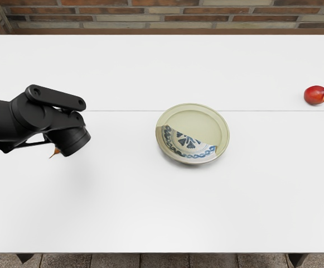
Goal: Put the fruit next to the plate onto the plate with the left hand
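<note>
Head view. A small red fruit [315, 95], round and glossy, rests on the tabletop [150, 212] near the right edge. It lies well apart from the plate [192, 134], on the far side of it from the arm, and is the only fruit plainly shown. It is probably light, firm and smooth-skinned, and apt to roll if nudged; a hold from above around its widest part seems safest. The plate, pale green with a blue pattern, sits empty near the centre. The left hand [69, 138] hovers at the left, well apart from both plate and fruit. Its dark casing faces the camera, so whether it is open or closed cannot be told. A small brownish tip [53, 154] peeks from beneath it, too small to identify. The right arm is out of view. A brick wall [162, 14] runs behind.
</note>
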{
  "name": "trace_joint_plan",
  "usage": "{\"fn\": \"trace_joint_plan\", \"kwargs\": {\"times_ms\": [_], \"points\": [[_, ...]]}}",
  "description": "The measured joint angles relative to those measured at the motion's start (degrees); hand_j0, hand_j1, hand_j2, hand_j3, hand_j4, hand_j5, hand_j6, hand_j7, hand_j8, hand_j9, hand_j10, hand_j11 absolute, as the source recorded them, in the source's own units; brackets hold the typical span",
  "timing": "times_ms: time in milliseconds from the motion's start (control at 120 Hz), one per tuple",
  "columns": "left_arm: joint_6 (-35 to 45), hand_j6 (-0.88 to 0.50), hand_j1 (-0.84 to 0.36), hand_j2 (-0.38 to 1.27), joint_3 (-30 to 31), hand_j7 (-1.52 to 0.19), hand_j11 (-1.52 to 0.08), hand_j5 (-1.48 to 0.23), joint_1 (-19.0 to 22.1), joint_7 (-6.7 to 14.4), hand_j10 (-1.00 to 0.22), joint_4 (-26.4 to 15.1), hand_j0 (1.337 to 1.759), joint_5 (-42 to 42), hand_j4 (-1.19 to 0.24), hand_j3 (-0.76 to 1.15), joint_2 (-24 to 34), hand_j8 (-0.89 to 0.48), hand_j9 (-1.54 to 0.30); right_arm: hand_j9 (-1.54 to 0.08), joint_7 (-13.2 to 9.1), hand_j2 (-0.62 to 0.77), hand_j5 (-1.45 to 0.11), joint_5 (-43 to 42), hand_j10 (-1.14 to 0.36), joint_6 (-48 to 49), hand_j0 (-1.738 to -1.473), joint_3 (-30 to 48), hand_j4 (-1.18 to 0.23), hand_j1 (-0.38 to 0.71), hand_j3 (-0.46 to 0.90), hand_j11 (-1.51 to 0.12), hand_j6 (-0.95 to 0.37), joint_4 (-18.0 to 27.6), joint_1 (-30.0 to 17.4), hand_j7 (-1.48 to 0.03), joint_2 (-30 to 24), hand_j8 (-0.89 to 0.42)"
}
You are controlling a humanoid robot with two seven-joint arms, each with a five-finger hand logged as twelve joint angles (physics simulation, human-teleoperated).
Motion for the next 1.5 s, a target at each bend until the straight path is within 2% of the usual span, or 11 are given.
{"fn": "trace_joint_plan", "kwargs": {"times_ms": [75, 267, 383, 450, 642, 758, 1008, 1500], "points": [[0.0, -0.59, -0.37, 0.15, 0.0, -0.78, -0.8, -0.78, 0.0, 0.0, -0.53, 0.0, 1.658, -0.1, -0.62, 0.0, 0.0, -0.37, -0.73, 0.0, 0.0, 0.0, 0.0, 0.0, 0.0, 0.0, -1.658, 0.0, 0.0, -0.35, 0.0, 0.0, 0.0, 0.0, 0.0, 0.0, 0.0, 0.0], [0.2, -0.48, -0.45, 0.24, 0.0, -0.91, -0.93, -0.9, 0.0, 0.1, -0.48, 0.0, 1.654, -0.4, -0.72, 0.0, -0.3, -0.28, -0.86, 0.0, 0.0, 0.0, 0.0, 0.0, 0.0, 0.0, -1.658, 0.0, 0.0, -0.35, 0.0, 0.0, 0.0, 0.0, 0.0, 0.0, 0.0, 0.0], [0.2, -0.43, -0.48, 0.28, -0.2, -0.98, -1.0, -0.97, 0.0, 0.2, -0.45, -0.1, 1.652, -0.6, -0.76, 0.0, -0.3, -0.27, -0.86, 0.0, 0.0, 0.0, 0.0, 0.0, 0.0, 0.0, -1.658, 0.0, 0.0, -0.35, 0.0, 0.0, 0.0, 0.0, 0.0, 0.0, 0.0, 0.0], [0.2, -0.44, -0.46, 0.29, -0.3, -1.02, -1.04, -1.02, -0.4, 0.1, -0.45, -0.1, 1.651, -0.8, -0.78, 0.0, -0.3, -0.38, -0.92, 0.0, 0.0, 0.0, 0.0, 0.0, 0.0, 0.0, -1.658, 0.0, 0.0, -0.35, 0.0, 0.0, 0.0, 0.0, 0.0, 0.0, 0.0, 0.0], [0.1, -0.54, -0.36, 0.2, -0.4, -1.1, -1.11, -1.09, -2.3, 0.1, -0.49, -0.4, 1.645, -0.7, -0.81, 0.0, -0.4, -0.41, -1.07, 0.0, 0.0, 0.0, 0.0, 0.0, 0.0, 0.0, -1.658, 0.0, 0.0, -0.35, 0.0, 0.0, 0.0, 0.0, 0.0, 0.0, 0.0, 0.0], [0.1, -0.56, -0.37, 0.28, -0.5, -1.13, -1.13, -1.12, -2.8, 0.2, -0.53, -0.5, 1.644, -0.7, -0.82, 0.0, -0.5, -0.4, -1.11, 0.0, 0.0, 0.0, 0.0, 0.0, 0.0, 0.0, -1.658, 0.0, 0.0, -0.35, 0.0, 0.0, 0.0, 0.0, 0.0, 0.0, 0.0, 0.0], [0.1, -0.56, -0.35, 0.24, -2.4, -1.17, -1.17, -1.18, -3.3, 0.2, -0.53, -0.6, 1.643, -0.8, -0.83, 0.0, -1.2, -0.39, -1.16, 0.0, 0.0, 0.0, 0.0, 0.0, 0.0, 0.0, -1.658, 0.0, 0.0, -0.35, 0.0, 0.0, 0.0, 0.0, 0.0, 0.0, 0.0, 0.0], [0.1, -0.54, -0.35, 0.24, -8.8, -1.21, -1.18, -1.22, -7.7, 0.2, -0.53, -0.8, 1.642, -1.0, -0.83, 0.0, -2.3, -0.37, -1.18, 0.0, 0.0, 0.0, 0.0, 0.0, 0.0, 0.0, -1.658, 0.0, 0.0, -0.35, 0.0, 0.0, 0.0, 0.0, 0.0, 0.0, 0.0, 0.0]]}}
